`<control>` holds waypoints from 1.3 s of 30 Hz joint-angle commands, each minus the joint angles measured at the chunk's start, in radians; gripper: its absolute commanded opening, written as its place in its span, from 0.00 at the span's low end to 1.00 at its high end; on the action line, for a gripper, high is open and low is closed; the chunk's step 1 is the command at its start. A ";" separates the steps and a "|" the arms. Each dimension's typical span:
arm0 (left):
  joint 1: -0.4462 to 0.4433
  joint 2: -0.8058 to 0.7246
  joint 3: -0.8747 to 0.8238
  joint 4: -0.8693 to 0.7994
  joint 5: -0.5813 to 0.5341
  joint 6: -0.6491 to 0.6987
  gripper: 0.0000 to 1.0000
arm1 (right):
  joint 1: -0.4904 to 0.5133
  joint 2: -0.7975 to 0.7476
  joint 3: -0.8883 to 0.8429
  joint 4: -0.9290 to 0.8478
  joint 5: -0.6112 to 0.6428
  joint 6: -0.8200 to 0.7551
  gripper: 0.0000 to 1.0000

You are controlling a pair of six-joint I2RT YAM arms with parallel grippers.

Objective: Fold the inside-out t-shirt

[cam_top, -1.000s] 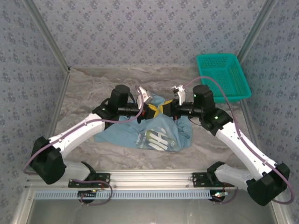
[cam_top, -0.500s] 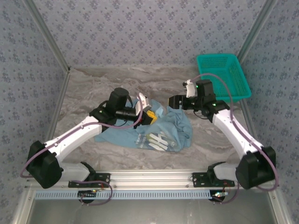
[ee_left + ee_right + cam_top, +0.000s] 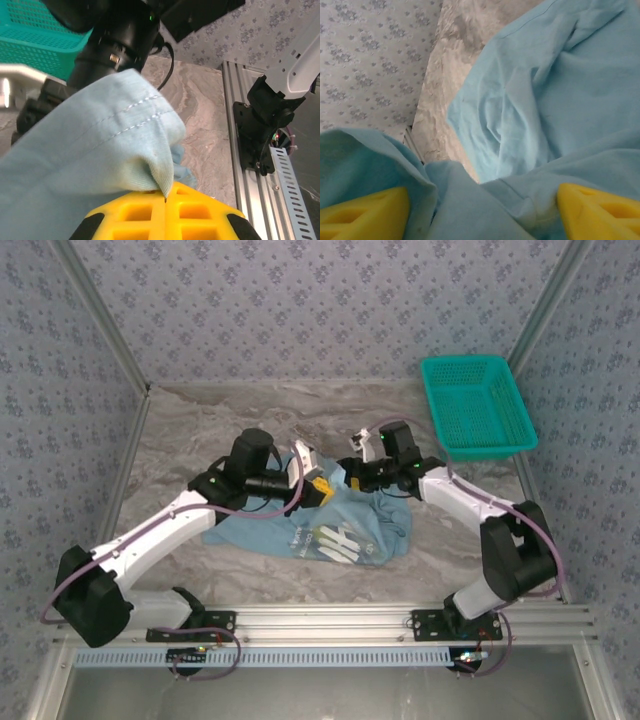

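From above, the right fingers (image 3: 352, 473) have come down from above the shirt. They now sit apart at the top edge of the shirt (image 3: 340, 530), just beside the left fingers (image 3: 319, 486), which stay shut on that edge. The shirt lies bunched in the middle of the desk (image 3: 190, 430), and its white letters are too small to read. The left wrist view shows a fold of shirt (image 3: 90, 150) pinched tight between the yellow left fingers (image 3: 165, 202). The right wrist view shows the right fingers wide apart with shirt (image 3: 555, 85) bunched between them.
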 commanded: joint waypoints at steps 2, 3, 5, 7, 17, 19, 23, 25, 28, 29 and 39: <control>-0.005 -0.064 -0.035 0.041 -0.058 0.014 0.00 | 0.017 0.006 -0.031 0.329 -0.133 0.241 0.44; -0.004 -0.073 -0.043 0.048 -0.074 0.010 0.00 | 0.005 -0.010 -0.042 0.384 -0.138 0.278 0.30; -0.003 -0.093 -0.063 0.068 -0.110 -0.006 0.00 | -0.034 -0.052 -0.061 0.416 -0.127 0.300 0.03; 0.000 -0.116 -0.087 0.093 -0.147 -0.025 0.00 | -0.089 -0.126 -0.086 0.396 -0.091 0.286 0.00; 0.020 -0.107 -0.167 0.170 -0.251 -0.103 0.00 | -0.212 -0.446 -0.073 -0.137 0.341 -0.120 0.00; 0.020 -0.084 -0.190 0.175 -0.272 -0.161 0.00 | -0.154 -0.417 -0.050 -0.236 0.404 -0.168 0.01; -0.004 -0.057 -0.297 0.191 -0.272 -0.264 0.00 | -0.011 -0.339 -0.024 -0.295 0.518 -0.238 0.24; -0.024 -0.034 -0.363 0.199 -0.283 -0.345 0.00 | 0.041 -0.281 0.005 -0.324 0.535 -0.254 0.27; -0.063 -0.024 -0.476 0.270 -0.275 -0.486 0.14 | 0.094 -0.198 0.034 -0.343 0.546 -0.269 0.29; -0.077 -0.034 -0.504 0.280 -0.274 -0.514 0.17 | 0.105 -0.177 0.034 -0.332 0.540 -0.269 0.29; 0.031 -0.391 -0.548 0.122 -0.466 -0.673 0.71 | 0.178 0.014 0.098 -0.293 0.492 -0.288 0.34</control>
